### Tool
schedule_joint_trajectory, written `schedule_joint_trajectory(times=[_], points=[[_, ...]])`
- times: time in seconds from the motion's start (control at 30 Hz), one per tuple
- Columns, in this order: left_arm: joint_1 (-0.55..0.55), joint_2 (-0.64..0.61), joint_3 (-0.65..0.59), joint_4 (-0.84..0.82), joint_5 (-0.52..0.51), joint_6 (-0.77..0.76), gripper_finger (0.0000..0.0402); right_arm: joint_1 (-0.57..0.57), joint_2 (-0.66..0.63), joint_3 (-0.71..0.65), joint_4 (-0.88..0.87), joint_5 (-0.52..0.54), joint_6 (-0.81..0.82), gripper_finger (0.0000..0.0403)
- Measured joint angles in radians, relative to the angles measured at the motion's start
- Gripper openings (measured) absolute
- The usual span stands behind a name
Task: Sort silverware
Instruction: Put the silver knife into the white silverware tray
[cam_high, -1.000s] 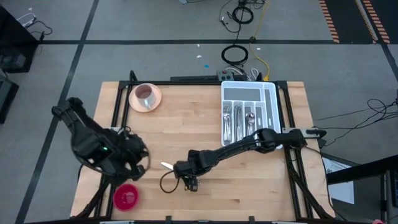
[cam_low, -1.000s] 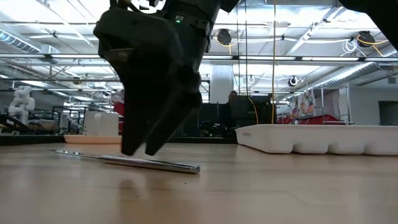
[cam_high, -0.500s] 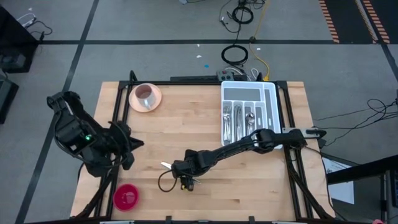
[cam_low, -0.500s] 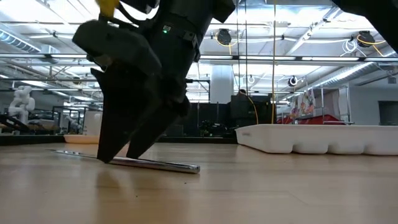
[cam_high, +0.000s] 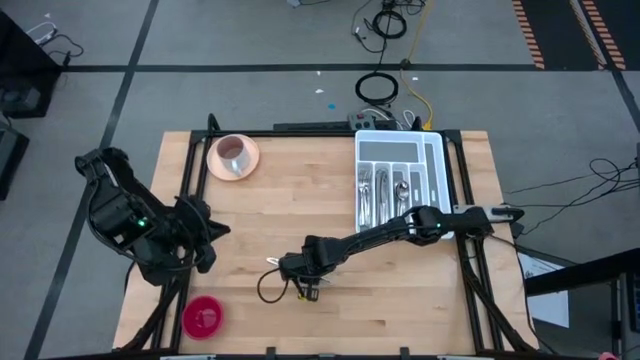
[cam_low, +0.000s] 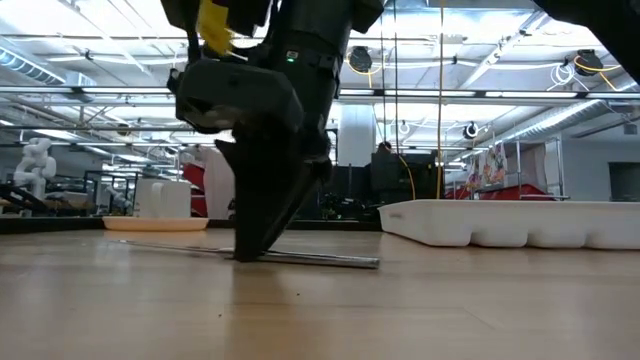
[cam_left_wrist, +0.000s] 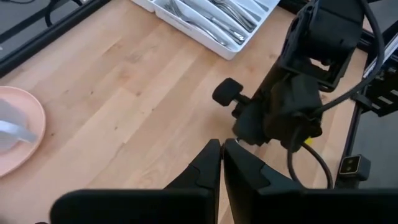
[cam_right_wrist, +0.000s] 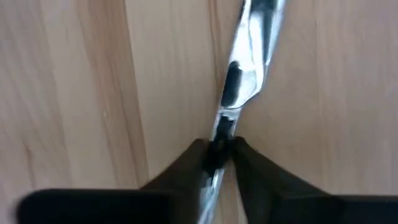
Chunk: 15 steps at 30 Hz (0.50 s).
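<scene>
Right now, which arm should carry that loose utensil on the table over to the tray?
Right. Its end effector is already pinched on the utensil lying on the wood. The left end effector is shut and empty, farther from the tray.

Nothing readable is showing up anywhere in these shots, no labels, brand names, numbers or signs I can make out
</scene>
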Motion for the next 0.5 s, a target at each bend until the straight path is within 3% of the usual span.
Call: schedule_joint_trajectory(times=[0.07, 0.13, 0.5], points=[[0.0, 0.0, 0.0, -0.001, 0.0, 0.0, 0.0025, -0.005, -0.001, 0.0, -0.019, -0.039, -0.002, 0.004], [0.0, 0.0, 0.0, -0.008, 0.0, 0.0, 0.0025, -0.004, -0.003, 0.0, -0.024, -0.051, -0.016, 0.0014], [0.0, 0.0, 0.0, -0.023, 0.003, -0.002, 0.0025, -0.003, -0.054, -0.011, -0.081, -0.083, -0.025, 0.0002]])
